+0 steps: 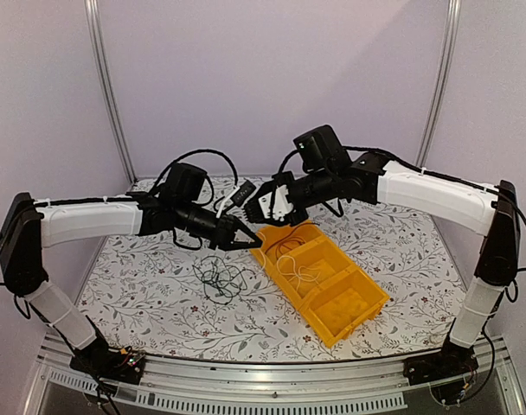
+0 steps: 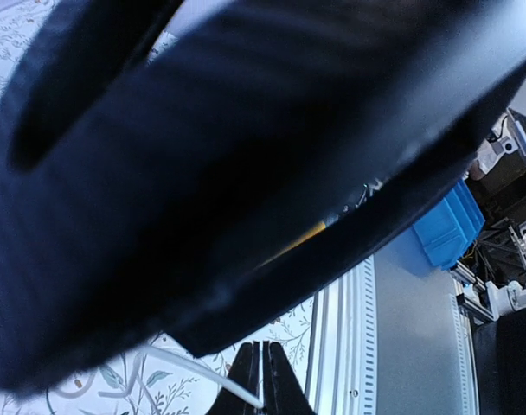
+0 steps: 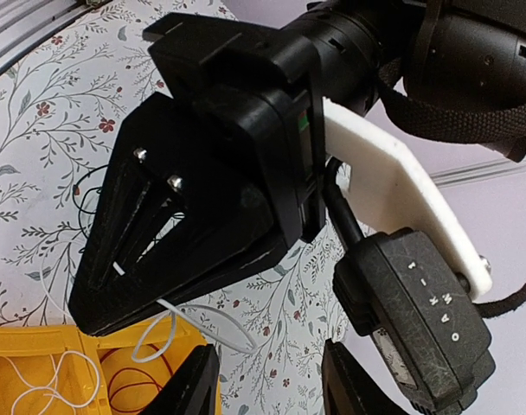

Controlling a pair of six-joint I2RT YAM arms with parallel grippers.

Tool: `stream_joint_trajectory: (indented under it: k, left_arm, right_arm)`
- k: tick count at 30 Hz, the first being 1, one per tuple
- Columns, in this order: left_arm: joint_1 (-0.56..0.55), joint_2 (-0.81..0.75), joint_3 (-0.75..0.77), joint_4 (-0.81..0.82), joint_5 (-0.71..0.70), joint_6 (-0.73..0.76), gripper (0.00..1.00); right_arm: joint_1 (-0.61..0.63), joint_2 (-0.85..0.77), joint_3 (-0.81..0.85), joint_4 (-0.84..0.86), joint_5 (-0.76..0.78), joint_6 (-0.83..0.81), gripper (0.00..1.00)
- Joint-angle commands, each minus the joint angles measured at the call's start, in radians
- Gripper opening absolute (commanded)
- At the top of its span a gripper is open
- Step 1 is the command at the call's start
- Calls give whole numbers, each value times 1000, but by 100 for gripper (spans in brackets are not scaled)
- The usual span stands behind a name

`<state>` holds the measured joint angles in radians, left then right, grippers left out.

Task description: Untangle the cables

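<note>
Right wrist: left gripper (image 3: pixel 116 285) clenched on white cable (image 2: pixel 202 373) (1 strand); slack lies just ahead of right gripper (image 3: pixel 267 367), jaws apart.

The left jaws and right jaws crowd together above the far corner of the yellow bin (image 1: pixel 348 309), with a white cable (image 2: pixel 213 381) strung from the left jaws. Open desk (image 1: pixel 133 294) lies left of the black cable tangle (image 1: pixel 218 278).

Both the left arm (image 1: pixel 90 220) and the right arm (image 1: pixel 427 194) have white shell segments between black joints. The left gripper (image 3: pixel 94 307) is black and triangular, with two silver screws (image 3: pixel 155 169). A white bracket (image 3: pixel 393 177) sits beside a black webbing strap (image 3: pixel 458 117) and a black module (image 3: pixel 419 324) with white characters.
</note>
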<state>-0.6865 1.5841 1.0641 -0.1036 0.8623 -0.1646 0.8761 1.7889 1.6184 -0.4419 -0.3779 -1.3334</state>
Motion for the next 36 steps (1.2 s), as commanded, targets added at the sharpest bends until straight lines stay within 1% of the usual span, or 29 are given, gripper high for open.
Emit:
stream_joint_trajectory:
  k: [1,5,9,11,14,15,17,19,21,24,30,32,33,36]
  left_arm:
    - [16,10,26,-8,31,17,0]
    - [15,16,31,-9,37,16,0]
    - [17,14,31,-9,36,17,0]
    - [16,15,31,-9,37,19,0]
    - [19,16,30,-8,34,18,0]
    - [21,15,30,-10,31,17,0]
    - [24,12,26,-14,14,17,3]
    - [25,5,17,-16,-39,25,6]
    - [25,-1,4,-10,-101,33,13]
    - [26,-8,-45,57,-164,33,16]
    - [32,16,-136,233,-184,-24,10]
    - [32,24,-169,302,-196,-42,3]
    - [34,30,-181,333,-207,-56,2]
    - [42,73,-201,396,-229,-75,2]
  right_arm:
    - [-2,50,60,-106,-45,-66,45]
    - [-1,72,71,-112,-54,-83,42]
    - [-2,94,87,-129,-61,-87,34]
    - [-2,100,93,-130,-62,-79,25]
    - [-2,102,86,-97,-55,-42,1]
    - [-1,100,81,-79,-48,-28,0]
    - [-2,94,79,-55,-29,22,0]
    - [-5,89,83,-53,-15,57,0]
    - [-15,81,93,-71,-26,111,0]
    - [-39,57,116,-116,-55,179,0]
    - [-93,1,164,-206,-87,290,0]
    - [-115,-11,186,-237,-100,332,0]
    - [-122,-16,195,-251,-104,346,0]
    - [-146,-34,219,-276,-119,400,0]
